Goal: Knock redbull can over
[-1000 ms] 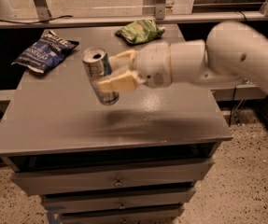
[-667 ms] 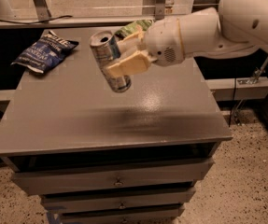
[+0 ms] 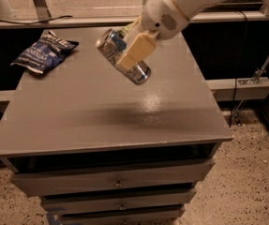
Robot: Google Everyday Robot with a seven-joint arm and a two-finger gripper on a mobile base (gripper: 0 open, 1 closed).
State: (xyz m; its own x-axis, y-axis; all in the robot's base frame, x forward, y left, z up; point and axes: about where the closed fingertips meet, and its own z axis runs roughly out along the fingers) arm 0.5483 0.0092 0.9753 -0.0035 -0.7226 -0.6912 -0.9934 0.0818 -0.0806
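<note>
The redbull can (image 3: 111, 44), blue and silver with a silver top, is tilted far over, top pointing up-left, held in the air above the middle of the grey table (image 3: 101, 116). My gripper (image 3: 131, 55) comes in from the upper right and is shut on the can. One cream finger (image 3: 135, 50) lies across the can's near side; the other finger is hidden behind it. The can's shadow falls on the tabletop below.
A dark blue snack bag (image 3: 44, 52) lies at the table's back left. A bit of a green snack bag (image 3: 124, 30) shows behind the gripper at the back. The table has drawers (image 3: 117, 182) below its front edge.
The gripper has lifted the can higher above the table and tilted it further over, while the arm has swung upward toward the back right.
</note>
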